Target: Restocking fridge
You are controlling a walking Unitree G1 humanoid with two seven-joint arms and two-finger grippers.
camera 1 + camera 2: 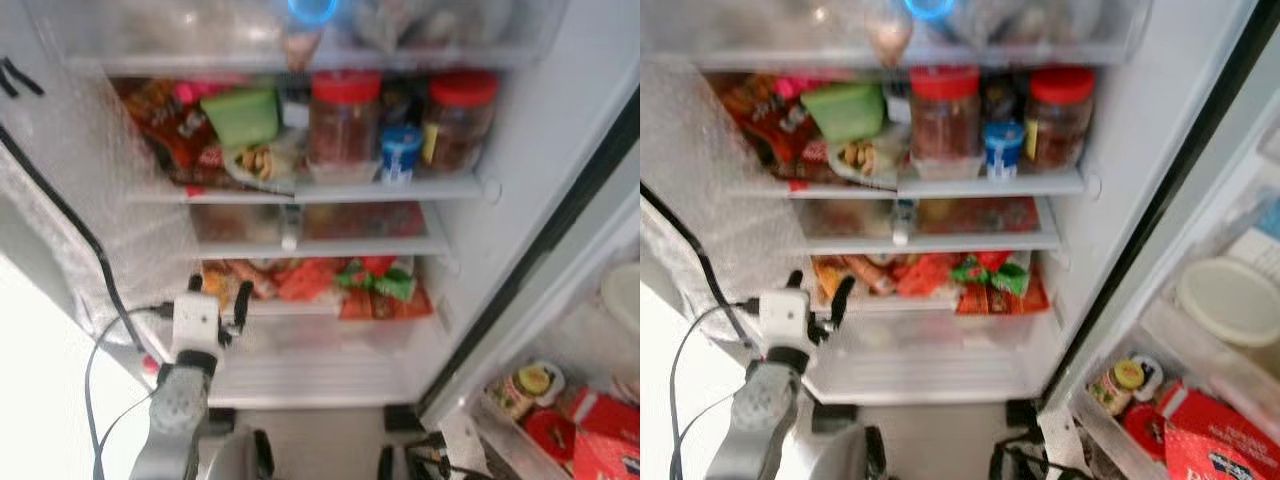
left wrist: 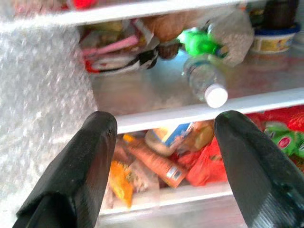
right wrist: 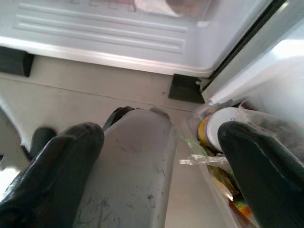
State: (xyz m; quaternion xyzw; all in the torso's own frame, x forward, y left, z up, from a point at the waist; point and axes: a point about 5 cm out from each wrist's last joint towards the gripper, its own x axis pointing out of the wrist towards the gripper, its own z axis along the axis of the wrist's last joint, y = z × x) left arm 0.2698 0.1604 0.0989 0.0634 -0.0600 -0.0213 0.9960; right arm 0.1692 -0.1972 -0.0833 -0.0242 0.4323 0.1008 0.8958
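Two grippers in play, both empty. Nearest: right gripper [image 3: 156, 156] hung low by the floor, fingers spread wide, nothing between them, pointed at grey floor beside the fridge base. Just right of it, open door bin [image 1: 600, 420] with yellow-lidded jar [image 1: 533, 381] and red packs [image 1: 600, 440]. Left gripper [image 1: 217, 300] raised at the near left, in front of the bottom drawer [image 1: 320, 290], fingers wide apart, holding nothing. Black cable [image 1: 100, 300] looped from wrist past the bubbled left wall [image 1: 90, 180].

Farther in: drawer crammed with orange, red and green snack packets [image 2: 161, 161]. Above that, a thin shelf [image 1: 320, 245] with flat packs. Farther still, middle shelf: green tub [image 1: 242, 115], two red-lidded jars [image 1: 345, 115], small blue-capped bottle [image 1: 401, 150], red snack bags [image 1: 170, 125] at left. Wrist view along the left fingers also caught a clear bottle with white cap [image 2: 209, 85] lying on its side, cap at the shelf edge.

No restock item in either grip; stock probably the door-bin goods at right, but could not tell for sure.

Risks, judged:
- Lying bottle rolled off if nudged on reach-in.
- Cable snagged on drawer lip or shelf edge.
- Drawer already full; forced insertion likely to crush packets or jam drawer.
- Right arm low near door bin; swing up could clip the bin.
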